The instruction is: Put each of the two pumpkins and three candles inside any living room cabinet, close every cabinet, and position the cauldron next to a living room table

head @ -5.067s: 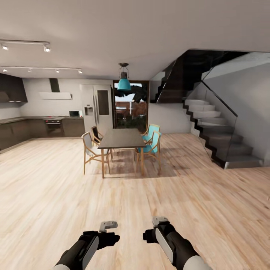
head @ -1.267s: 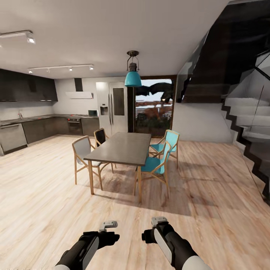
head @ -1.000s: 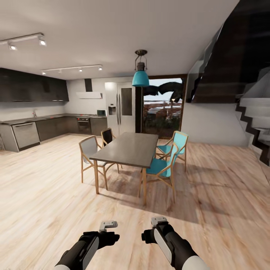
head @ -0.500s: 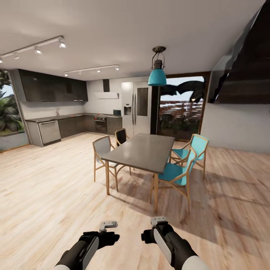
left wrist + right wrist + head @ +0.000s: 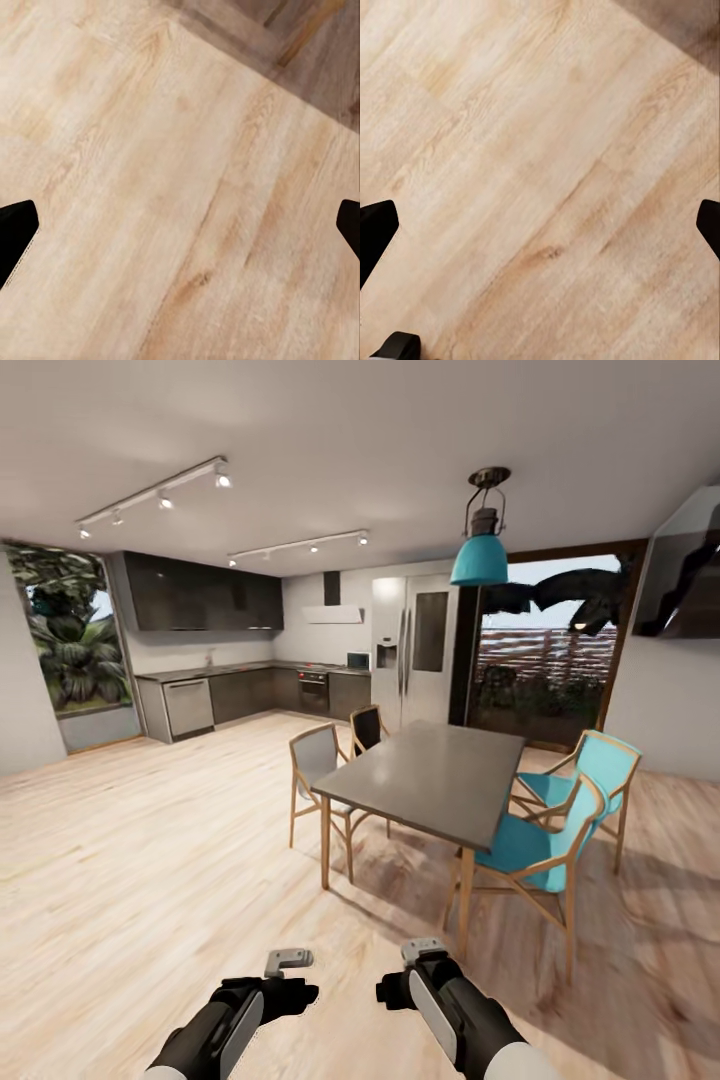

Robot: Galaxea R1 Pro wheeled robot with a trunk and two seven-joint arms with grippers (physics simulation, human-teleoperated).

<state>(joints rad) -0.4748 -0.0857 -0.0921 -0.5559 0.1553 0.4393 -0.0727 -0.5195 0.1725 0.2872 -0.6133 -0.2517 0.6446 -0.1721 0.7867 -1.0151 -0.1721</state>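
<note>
Both arms are held low in front of the trunk, the left gripper (image 5: 290,963) and the right gripper (image 5: 425,952) side by side over bare wood floor (image 5: 150,880). In each wrist view the two dark fingertips (image 5: 15,240) are seen at opposite edges with floor planks between them, so both sets of jaws are judged to stand wide apart and nothing is held.

No pumpkin, candle, cauldron or dark-brown cabinet is seen. What lies ahead is a dining and kitchen area: a grey-topped table (image 5: 430,780) slightly to the right of centre, ringed by two teal chairs (image 5: 540,840) on its right side and a pale chair (image 5: 318,760) and a dark chair (image 5: 366,730) on its left. A teal lamp (image 5: 483,555) hangs above it. Dark kitchen units (image 5: 240,695) and a fridge (image 5: 415,650) line the far wall, with a window (image 5: 70,630) at the far left and a glazed door (image 5: 545,650) behind the table.

The relation that matters is one of heading, not of reach: the living room is taken to lie outside this field of view, so neither arm can be called nearer to any task thing. The base is judged to need further turning or driving before a target can be lined up with either set of jaws. The step in hand is taken to be transit, with the task barely begun.
</note>
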